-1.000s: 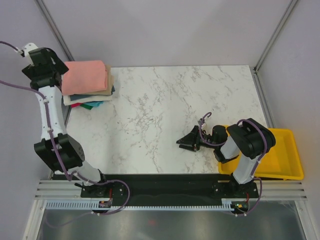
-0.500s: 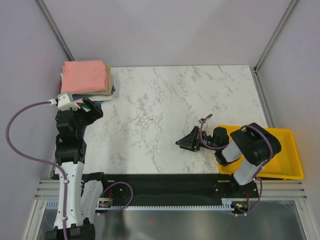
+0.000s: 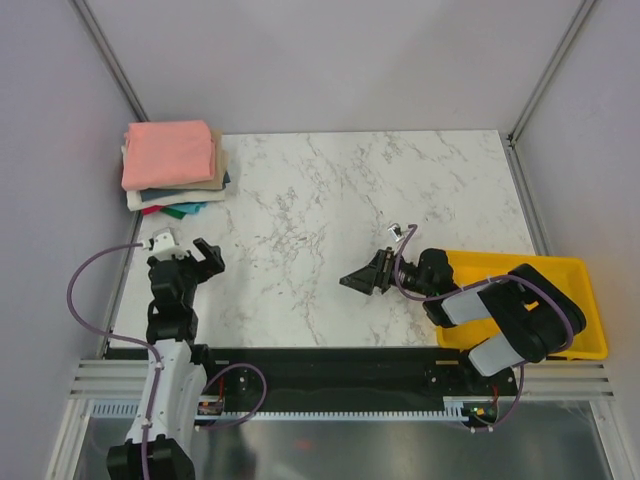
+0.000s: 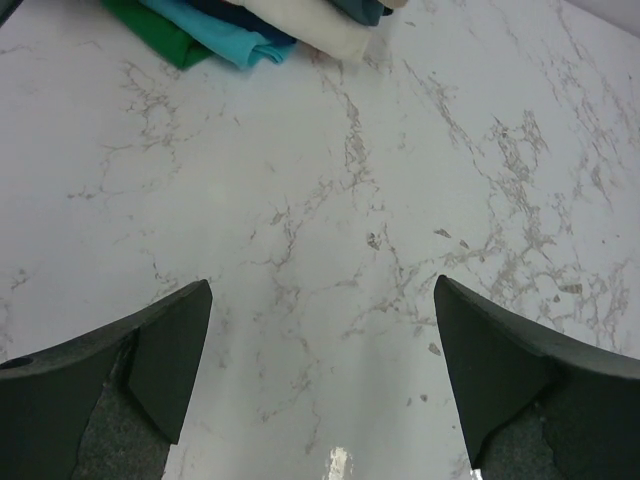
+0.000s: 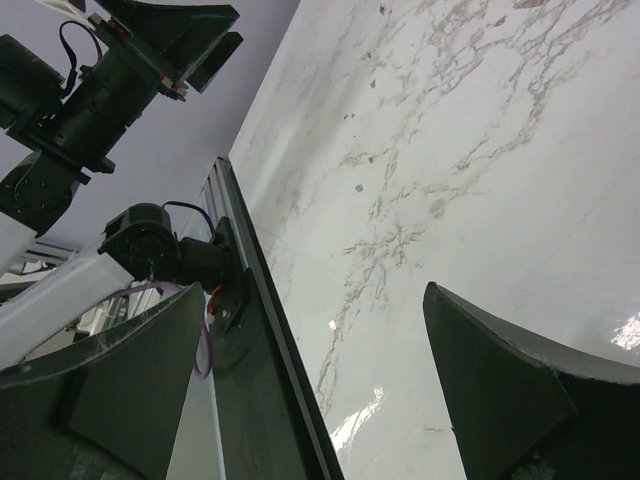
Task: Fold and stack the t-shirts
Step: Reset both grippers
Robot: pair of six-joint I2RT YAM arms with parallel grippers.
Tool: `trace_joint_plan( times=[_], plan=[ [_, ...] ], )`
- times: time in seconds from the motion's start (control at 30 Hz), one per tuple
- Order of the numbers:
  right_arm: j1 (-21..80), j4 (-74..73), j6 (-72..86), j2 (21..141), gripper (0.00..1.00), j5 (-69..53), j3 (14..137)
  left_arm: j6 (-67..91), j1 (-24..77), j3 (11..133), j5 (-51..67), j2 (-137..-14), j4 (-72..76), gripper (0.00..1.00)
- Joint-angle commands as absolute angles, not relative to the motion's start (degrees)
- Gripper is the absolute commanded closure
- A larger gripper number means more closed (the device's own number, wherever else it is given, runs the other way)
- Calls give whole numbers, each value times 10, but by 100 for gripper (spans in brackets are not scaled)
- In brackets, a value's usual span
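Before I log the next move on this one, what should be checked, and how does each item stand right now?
1. The left gripper is open and empty: ok.
2. The right gripper is open and empty: ok.
3. Both are apart from the stack of t-shirts, which sits at the far left corner of the table: ok.
4. Stack squared up: not ok. Lower layers stick out on the near side, below the salmon-pink tee on top.
5. Loose tees on the marble: none in view, ok.
6. The yellow tray emptied: cannot tell. The right arm covers part of it.
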State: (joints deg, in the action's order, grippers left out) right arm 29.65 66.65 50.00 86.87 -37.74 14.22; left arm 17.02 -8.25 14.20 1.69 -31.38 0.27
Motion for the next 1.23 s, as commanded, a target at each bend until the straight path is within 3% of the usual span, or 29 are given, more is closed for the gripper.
trace_joint_plan(
  times=[0.0,0.23,0.4,0.57,0.67,0.7,0.93,1.2],
  plan=[
    [307,616,452,864,2,-352,166,150,-83,113,-49,-345,159,1],
    [314,594,440,864,2,-352,175,177,-79,39,-142,-488,386,4],
    [320,579,435,865,2,-346,179,112,-40,65,-162,-633,544,5],
    [321,576,435,867,2,-345,181,17,23,141,-114,-718,514,5],
    [321,575,435,867,2,-344,181,-18,68,83,-99,-795,702,0],
    [320,574,435,867,2,-344,182,-25,69,50,-93,-827,849,0],
    [321,571,433,868,2,-341,182,-18,69,110,-98,-821,678,1],
    [337,533,407,831,2,-277,178,-18,69,107,-100,-824,690,0]
  ],
)
